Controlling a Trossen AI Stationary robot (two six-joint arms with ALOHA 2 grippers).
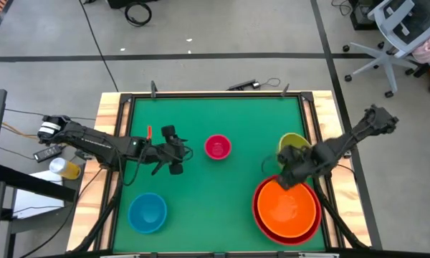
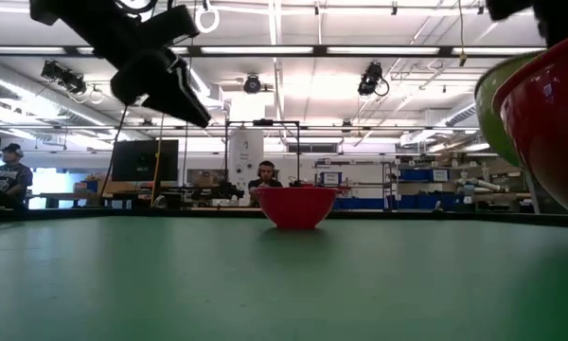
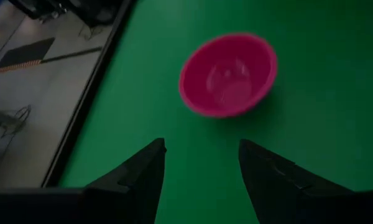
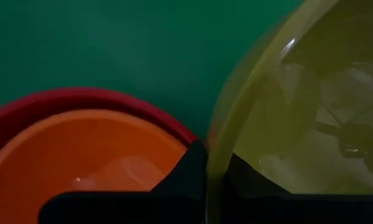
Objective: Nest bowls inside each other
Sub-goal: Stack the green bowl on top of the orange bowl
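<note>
A small pink bowl (image 1: 217, 147) stands upright mid-table, also in the left wrist view (image 3: 228, 74) and the low view (image 2: 295, 206). My left gripper (image 3: 202, 146) is open, hanging above the table to the left of the pink bowl (image 1: 173, 152) and apart from it. A blue bowl (image 1: 147, 213) sits near the front left. At the front right an orange bowl (image 1: 287, 206) rests inside a larger red bowl (image 1: 258, 215). My right gripper (image 4: 214, 155) is shut on a yellow-green bowl (image 1: 294, 142) just beyond that stack. My right gripper pinches the yellow-green bowl's rim (image 4: 219, 140) between its two fingers. One finger (image 4: 186, 168) is outside the wall; the other shows through the wall, inside. The fingers come from above, pointing steeply down. The bowl hangs tilted beside the red bowl's rim (image 4: 174, 127).
A raised black frame (image 1: 115, 129) runs round the green table. Open green surface lies between the pink bowl and the front edge. In the low view the red bowl (image 2: 549, 123) fills the right side. People sit in the room beyond the far edge.
</note>
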